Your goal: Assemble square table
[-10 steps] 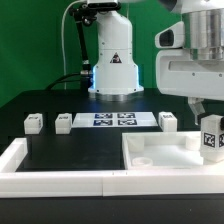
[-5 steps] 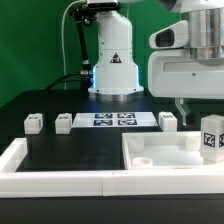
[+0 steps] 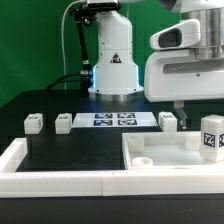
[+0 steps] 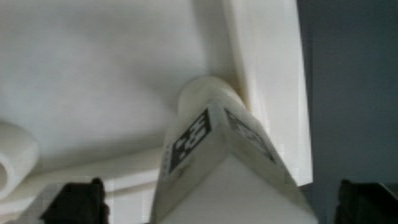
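gripper [image 4: 224, 200] released (fingers [image 4: 80, 205] wide) | leg [image 3: 211, 138] upright by tabletop [image 3: 165, 150] edge | gap each side

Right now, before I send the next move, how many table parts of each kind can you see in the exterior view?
Block legs: 4
Square slab: 1
Total: 5

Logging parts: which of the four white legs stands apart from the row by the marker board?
The leg at the exterior view's far right, on the square slab beneath the open gripper; the other three flank the marker board.
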Available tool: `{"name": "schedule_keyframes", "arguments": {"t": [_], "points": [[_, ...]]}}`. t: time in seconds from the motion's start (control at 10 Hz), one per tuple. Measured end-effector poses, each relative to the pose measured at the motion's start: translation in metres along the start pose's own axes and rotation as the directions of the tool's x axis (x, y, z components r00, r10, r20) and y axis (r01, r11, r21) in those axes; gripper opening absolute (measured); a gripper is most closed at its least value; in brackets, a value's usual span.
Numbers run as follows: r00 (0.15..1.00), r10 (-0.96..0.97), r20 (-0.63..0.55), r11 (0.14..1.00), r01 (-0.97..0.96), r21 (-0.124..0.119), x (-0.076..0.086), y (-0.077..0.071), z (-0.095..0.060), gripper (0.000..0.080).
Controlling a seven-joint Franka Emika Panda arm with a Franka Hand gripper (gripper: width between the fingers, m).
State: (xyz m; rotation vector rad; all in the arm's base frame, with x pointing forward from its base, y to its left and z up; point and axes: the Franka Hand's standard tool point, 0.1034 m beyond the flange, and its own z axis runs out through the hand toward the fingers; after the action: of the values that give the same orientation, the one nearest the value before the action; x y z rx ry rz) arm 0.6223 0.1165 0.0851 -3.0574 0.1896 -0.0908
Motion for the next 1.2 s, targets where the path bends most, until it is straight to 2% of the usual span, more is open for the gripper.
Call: {"name": "schedule_keyframes", "arguments": {"t": [0.2,0.7,1.0,1.2], "points": [[0.987,-0.163,0.0,0.987,0.163,0.0,0.0003,0.0007,-0.0001,0.0649],[0.908,-0.418,0.001,0.908,0.418,-0.002,-0.0003,0.0,0.0003,0.0649],[0.797,-0.604,-0.004,0.797,0.603,-0.026,0.0015,-0.0001,0.0002,0.0649],[0.789,-0.614,-0.003,0.789,0.614,-0.027,0.0018,0.001,0.0002,0.0649]]}}
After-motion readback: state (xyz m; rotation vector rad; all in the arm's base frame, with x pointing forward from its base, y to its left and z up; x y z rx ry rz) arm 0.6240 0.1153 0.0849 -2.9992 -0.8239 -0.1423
